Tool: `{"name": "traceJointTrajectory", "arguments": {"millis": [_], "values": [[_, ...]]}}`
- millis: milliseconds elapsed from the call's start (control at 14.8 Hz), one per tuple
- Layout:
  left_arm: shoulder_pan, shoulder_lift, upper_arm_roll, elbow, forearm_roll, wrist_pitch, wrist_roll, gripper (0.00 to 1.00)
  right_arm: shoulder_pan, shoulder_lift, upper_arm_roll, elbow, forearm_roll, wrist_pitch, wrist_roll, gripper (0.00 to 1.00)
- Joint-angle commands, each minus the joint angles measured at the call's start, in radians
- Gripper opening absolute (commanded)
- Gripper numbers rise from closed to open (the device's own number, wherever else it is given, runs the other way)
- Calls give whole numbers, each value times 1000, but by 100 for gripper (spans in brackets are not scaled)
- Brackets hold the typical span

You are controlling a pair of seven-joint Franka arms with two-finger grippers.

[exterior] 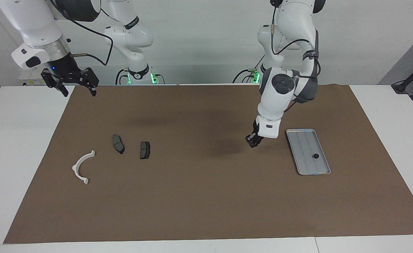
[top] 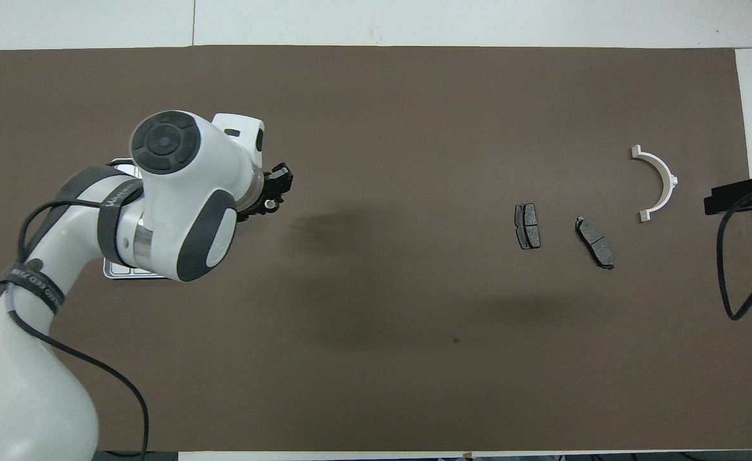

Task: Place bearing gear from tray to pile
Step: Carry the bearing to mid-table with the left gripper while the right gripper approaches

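Right gripper (exterior: 75, 86) parked, jaws spread, over mat's right-hand edge. Left gripper (exterior: 253, 142) raised over brown mat (exterior: 206, 196) beside tray (exterior: 299, 133), closed on small pale ring, likely a bearing gear (top: 272, 204), barely visible. Second dark gear (exterior: 316, 156) remains in tray. Farther out, pile: brake pads (exterior: 118, 143), white half-ring (exterior: 82, 167). Carry underway; placing remains.

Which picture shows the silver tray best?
The facing view: the whole tray shows, with a small dark part on it. In the overhead view the left arm covers most of it; only edges peek out.
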Motion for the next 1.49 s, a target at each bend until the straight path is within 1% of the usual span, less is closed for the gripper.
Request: {"name": "traceJointTrajectory", "arguments": {"millis": [0,203,270,338,473,675,810,1081,1216,1418], "values": [[-99,177,20,238,-8,-89,-131,1,-54,7,9,-24,-9,35,-70,100],[-159,289,20,365,-10,-87,-214,1,-70,32,9,-22,-16,46,-73,100],[-191,366,23,435,-2,-95,-257,1,-65,39,9,-24,-19,78,-73,100],[-217,415,29,488,0,-101,-272,1,-64,52,11,-30,-21,107,-77,100],[-230,411,37,478,-10,-86,-303,1,-65,82,11,-39,-16,146,-119,100],[-234,409,35,453,-46,-28,-322,1,-50,153,12,-59,-16,262,-111,100],[-240,405,37,432,-46,-23,-323,1,-48,194,14,-59,-16,327,-101,100],[-248,402,39,401,-45,6,-337,1,-44,233,21,-51,-16,356,-45,100],[-250,402,39,399,-45,6,-339,1,-16,269,21,-50,-13,377,-35,99],[-250,402,39,395,-43,11,-339,6,24,312,21,-51,-12,423,-18,99]]}}
